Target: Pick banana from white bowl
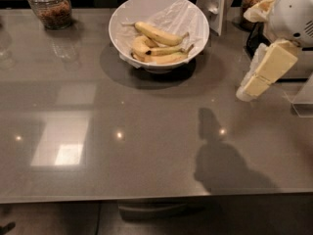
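Hovering my gripper at the right side of the glossy grey bench; how wide it stands I cannot tell. Banana lies topmost in white bowl, far side. Bright reflections front-left; glass jar back-left.

The gripper hangs at the right, over a shiny gray table. Far to its left, bright light spots shine.
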Robot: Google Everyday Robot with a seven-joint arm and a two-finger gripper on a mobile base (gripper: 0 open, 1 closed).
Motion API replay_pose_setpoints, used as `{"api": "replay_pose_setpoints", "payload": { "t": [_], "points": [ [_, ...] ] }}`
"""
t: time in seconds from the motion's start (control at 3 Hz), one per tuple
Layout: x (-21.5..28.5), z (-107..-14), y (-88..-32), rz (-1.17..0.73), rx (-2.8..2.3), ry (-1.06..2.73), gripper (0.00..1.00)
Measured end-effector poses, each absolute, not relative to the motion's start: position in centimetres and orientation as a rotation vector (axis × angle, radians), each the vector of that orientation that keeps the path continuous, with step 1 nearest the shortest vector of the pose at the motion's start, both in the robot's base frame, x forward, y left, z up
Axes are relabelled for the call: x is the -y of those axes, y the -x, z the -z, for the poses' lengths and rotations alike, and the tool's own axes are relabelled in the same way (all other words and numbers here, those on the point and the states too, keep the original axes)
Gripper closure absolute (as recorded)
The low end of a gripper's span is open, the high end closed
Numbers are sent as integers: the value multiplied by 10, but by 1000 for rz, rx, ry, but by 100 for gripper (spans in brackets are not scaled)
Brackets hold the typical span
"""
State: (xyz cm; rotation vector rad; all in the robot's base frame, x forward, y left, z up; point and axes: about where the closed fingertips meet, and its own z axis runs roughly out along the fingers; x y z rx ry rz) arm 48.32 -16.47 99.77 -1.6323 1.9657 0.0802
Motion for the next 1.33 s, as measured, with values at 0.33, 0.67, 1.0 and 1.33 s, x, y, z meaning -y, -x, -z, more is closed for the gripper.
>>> {"api": "replay_pose_setpoints", "payload": {
  "t": [0.33,0.67,1.0,1.33],
  "points": [
    [127,-1006,-516,-189,-1836,1592,0],
    [81,-1011,-558,-276,-1761,1539,0],
    [81,-1011,-558,-276,-1761,1539,0],
    [78,-1006,-567,-267,-1756,1507,0]
  ]
}}
